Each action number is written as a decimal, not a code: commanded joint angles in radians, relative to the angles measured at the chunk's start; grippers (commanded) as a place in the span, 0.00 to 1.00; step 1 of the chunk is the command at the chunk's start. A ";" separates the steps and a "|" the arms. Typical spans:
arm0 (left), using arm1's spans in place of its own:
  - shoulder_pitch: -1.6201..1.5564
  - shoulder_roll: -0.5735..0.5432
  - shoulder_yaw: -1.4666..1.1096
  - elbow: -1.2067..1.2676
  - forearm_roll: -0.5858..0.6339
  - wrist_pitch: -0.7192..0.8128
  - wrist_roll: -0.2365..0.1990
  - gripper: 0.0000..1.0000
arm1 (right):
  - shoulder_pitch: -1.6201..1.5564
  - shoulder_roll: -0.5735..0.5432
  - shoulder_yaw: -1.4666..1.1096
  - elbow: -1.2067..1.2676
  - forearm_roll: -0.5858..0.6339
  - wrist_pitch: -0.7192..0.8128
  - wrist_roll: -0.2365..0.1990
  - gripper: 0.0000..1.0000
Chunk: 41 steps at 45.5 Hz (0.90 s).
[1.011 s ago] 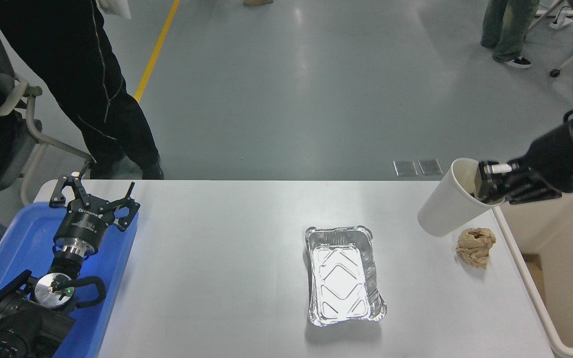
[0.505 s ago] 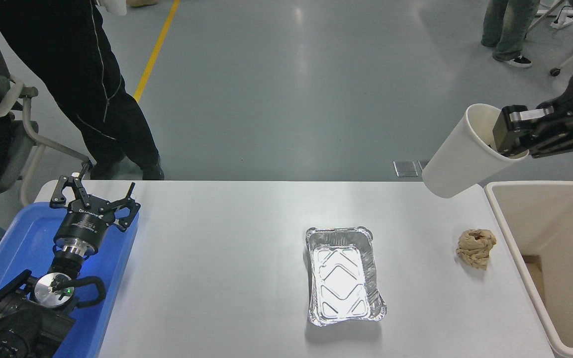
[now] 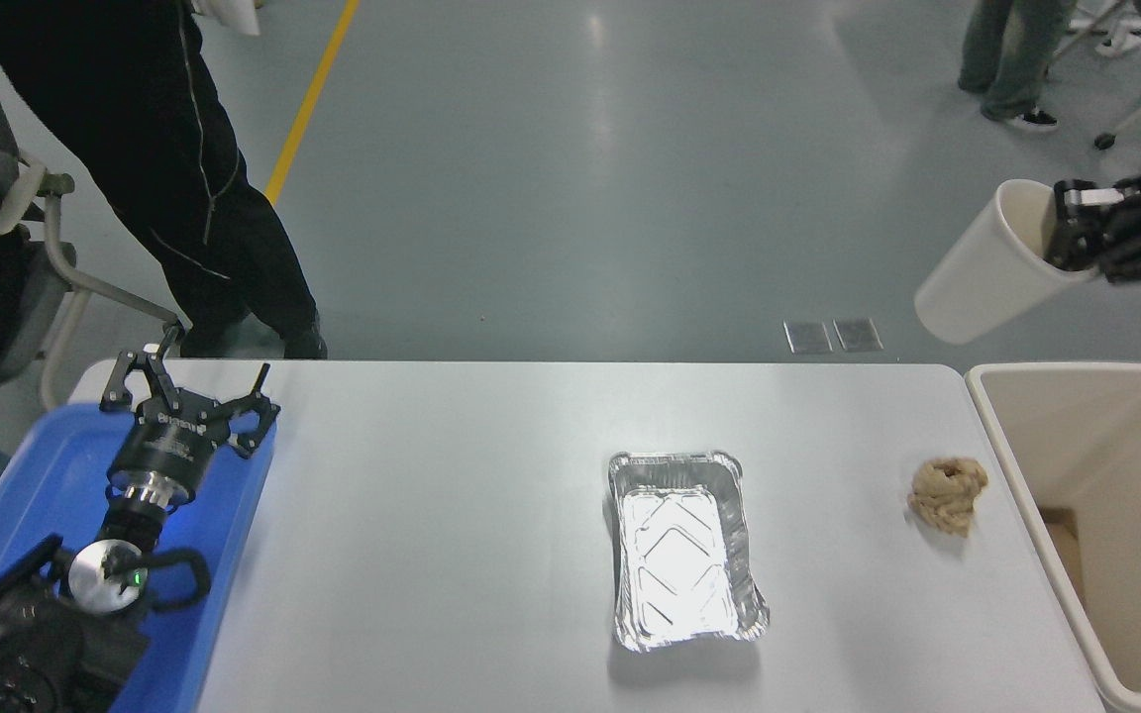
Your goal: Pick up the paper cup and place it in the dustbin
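A: Right gripper (image 3: pixel 1076 233)?
B: Clamped on the rim of the paper cup (image 3: pixel 992 268), one finger inside the cream mouth, the other outside the wall. At two o'clock in the head view, against the right edge.

A: Paper cup itself?
B: Tilted, mouth up toward the gripper, base down toward seven o'clock. Off the worktop (image 3: pixel 452 555), seen against the grey floor beyond its far right corner. Above and a little left of the far rim of the dustbin (image 3: pixel 988 424). Not touching either.

A: Dustbin?
B: Beige, thick rounded rim, at four o'clock, flush beside the right edge of the worktop. Cut off by the frame on its right and lower sides.

A: Left on the worktop?
B: Silver foil tray (image 3: pixel 685 551) just right of centre, toward five o'clock. Tan paper wad (image 3: pixel 947 492) at three o'clock from the tray, near the dustbin wall but apart from it.

A: Left gripper (image 3: pixel 189 381)?
B: Parked at eight o'clock, over the far end of the blue tray (image 3: pixel 26 495). Fingers spread wide, holding nothing.

A: Anybody about?
B: Person in dark clothes (image 3: pixel 164 158) standing at eleven o'clock past the far edge. Another pair of legs (image 3: pixel 1011 54) at one o'clock, well off from the worktop.
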 commanded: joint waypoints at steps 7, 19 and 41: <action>0.001 0.000 0.000 0.000 0.000 0.000 0.000 0.99 | -0.648 0.029 0.243 -0.550 0.028 -0.197 -0.001 0.00; 0.001 -0.001 -0.001 0.000 -0.002 0.000 0.000 0.99 | -0.991 0.131 0.346 -0.856 0.141 -0.307 -0.014 0.00; 0.001 -0.001 -0.001 0.002 -0.002 0.000 0.000 0.99 | -1.190 0.163 0.369 -0.874 0.327 -0.544 -0.052 0.00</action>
